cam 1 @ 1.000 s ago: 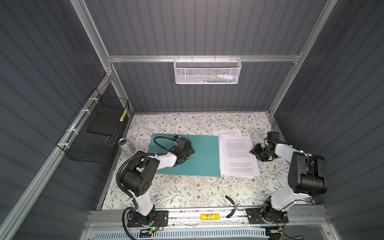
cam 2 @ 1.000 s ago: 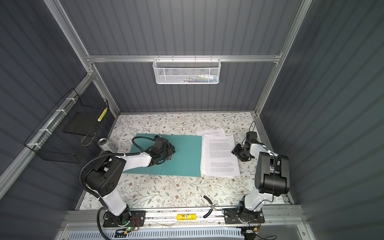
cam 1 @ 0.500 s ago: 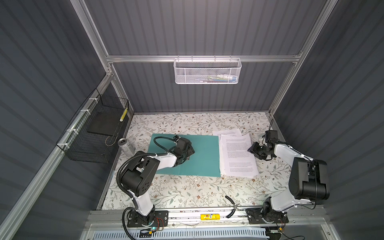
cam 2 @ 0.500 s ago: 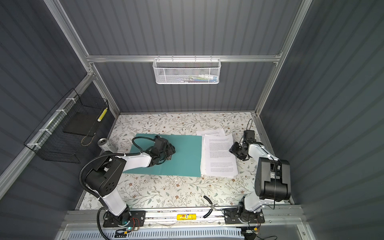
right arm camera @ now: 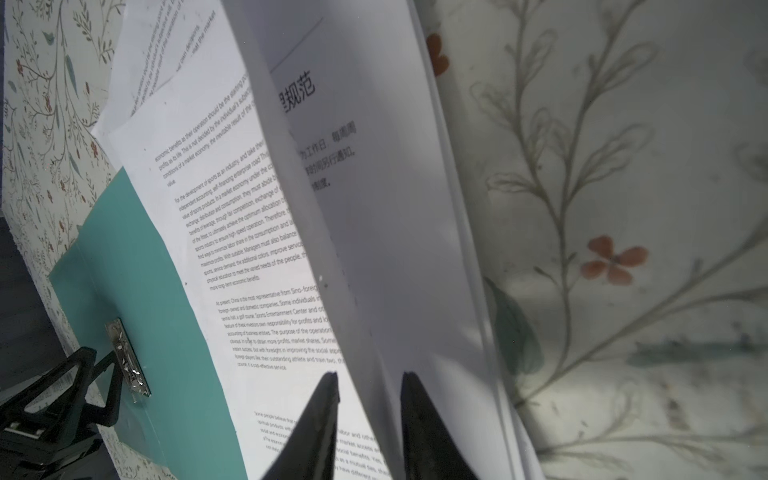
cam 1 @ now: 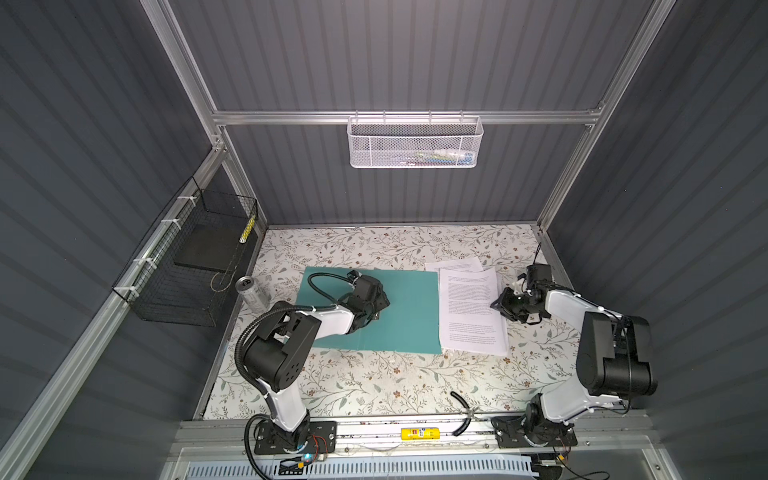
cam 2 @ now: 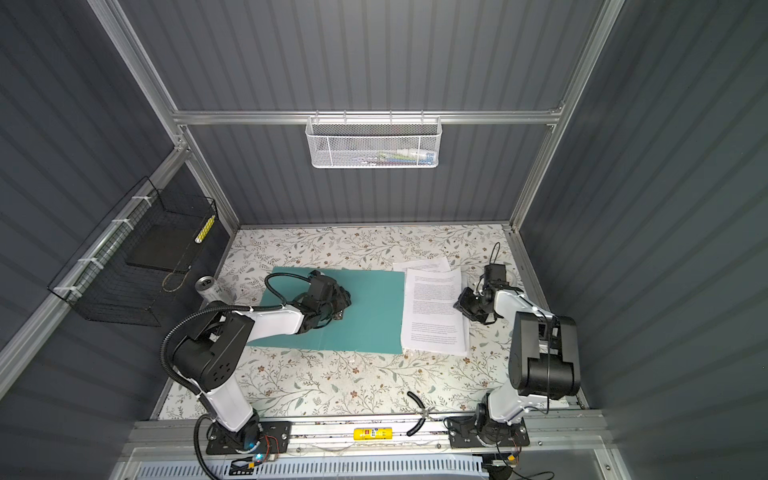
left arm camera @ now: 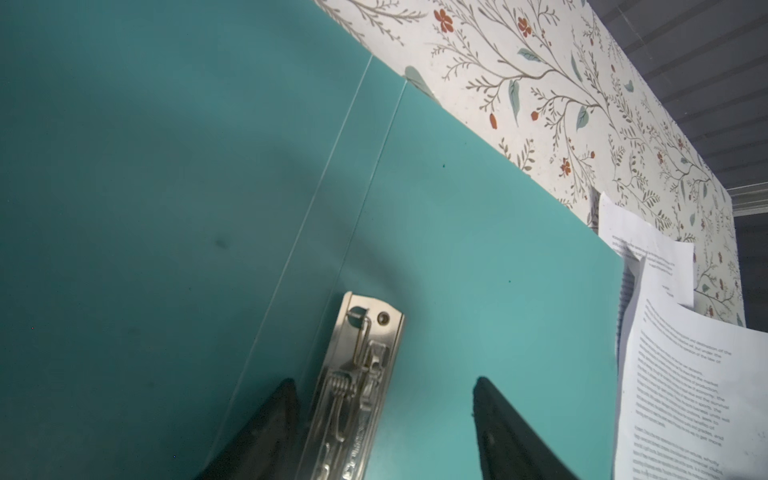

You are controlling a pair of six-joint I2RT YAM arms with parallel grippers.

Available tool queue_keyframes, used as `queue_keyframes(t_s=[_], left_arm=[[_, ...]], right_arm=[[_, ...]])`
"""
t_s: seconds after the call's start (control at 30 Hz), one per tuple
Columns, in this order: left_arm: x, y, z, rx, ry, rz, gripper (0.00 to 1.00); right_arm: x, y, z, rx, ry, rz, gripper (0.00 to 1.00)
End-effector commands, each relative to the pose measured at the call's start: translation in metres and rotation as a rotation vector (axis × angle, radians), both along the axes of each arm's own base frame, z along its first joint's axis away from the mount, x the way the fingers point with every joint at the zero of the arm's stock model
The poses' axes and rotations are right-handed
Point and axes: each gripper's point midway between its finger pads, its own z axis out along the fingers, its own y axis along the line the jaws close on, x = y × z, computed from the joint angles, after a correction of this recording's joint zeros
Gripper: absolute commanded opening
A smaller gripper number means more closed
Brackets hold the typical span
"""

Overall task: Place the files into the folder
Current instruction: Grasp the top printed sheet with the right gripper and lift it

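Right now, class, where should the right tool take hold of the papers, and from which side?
Take the papers by their long right edge, coming in low from the right. They lie flat, but in the right wrist view that edge bows upward, letting the right tool straddle it.

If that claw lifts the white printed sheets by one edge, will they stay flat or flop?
Probably flop: the top sheet bends upward where its edge meets the fingers of the right gripper, so it seems thin and limp. The files lie fanned, corners misaligned, so a push would likely slide them apart rather than move them together.
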Motion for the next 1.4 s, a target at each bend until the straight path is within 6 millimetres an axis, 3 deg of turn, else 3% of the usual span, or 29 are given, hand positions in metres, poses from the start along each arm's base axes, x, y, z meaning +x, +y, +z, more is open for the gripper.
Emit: queue_keyframes(t_s=[0.0,0.37,0.67,0.73,0.83,1.03,1.2,1.37], left_arm=[[-0.017,-0.002,-0.029,0.025,0.093,-0.044,0.68],[-0.017,-0.005,-0.029,0.008,0.096,-0.044,0.67],[-0.016,-0.004,-0.021,0.010,0.082,-0.052,0.67],[-0.015,-0.004,-0.012,0.010,0.061,-0.055,0.69],[-0.012,-0.001,0.011,0.016,0.025,-0.070,0.71],[-0.014,0.011,0.073,-0.038,-0.037,-0.093,0.75],[-0.032,0.043,0.114,0.000,-0.066,-0.073,0.85],[-0.044,0.083,0.138,0.035,-0.098,-0.034,0.99]], right_arm=[[-0.002,0.006,-0.008,0.025,0.016,0.020,0.29],[0.005,0.013,-0.019,0.064,0.039,0.034,0.29],[0.012,0.026,-0.008,0.128,0.005,0.055,0.00],[0.014,0.033,0.001,0.166,-0.019,0.062,0.00],[0.021,0.047,0.026,0.215,-0.083,0.081,0.00],[0.033,0.085,0.096,0.221,-0.218,0.169,0.00],[0.039,0.128,0.164,0.245,-0.349,0.262,0.00],[0.046,0.177,0.211,0.302,-0.427,0.367,0.00]])
